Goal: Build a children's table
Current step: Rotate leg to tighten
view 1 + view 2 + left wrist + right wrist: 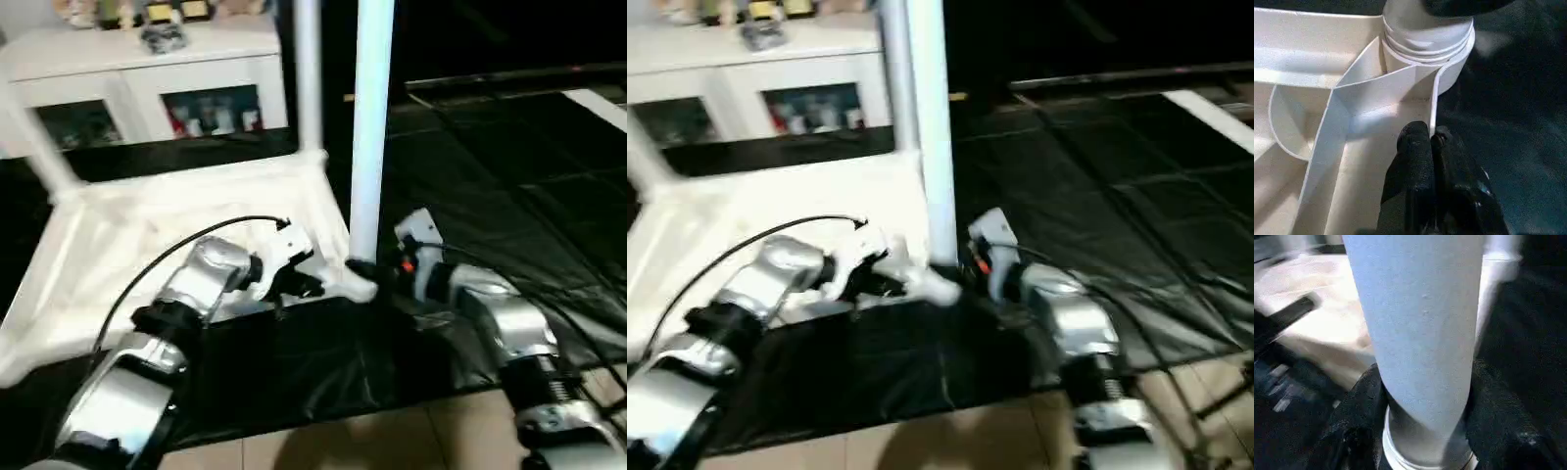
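Leg-fitting step: your right hand (364, 268) clasps the upright leg (372, 127) at the near right corner socket (1426, 68) of the upturned table top (147, 235) on the floor, left hand (1431, 147) pinching the rim; next, twist the leg home.

The table top (147, 235), centre left, and its upright legs (370, 127) are plain white. It lies on a black sheet (323, 372); tan floor (392, 441) shows lower down. The forearms (196, 284) are silver, with black fingers (1415, 166).
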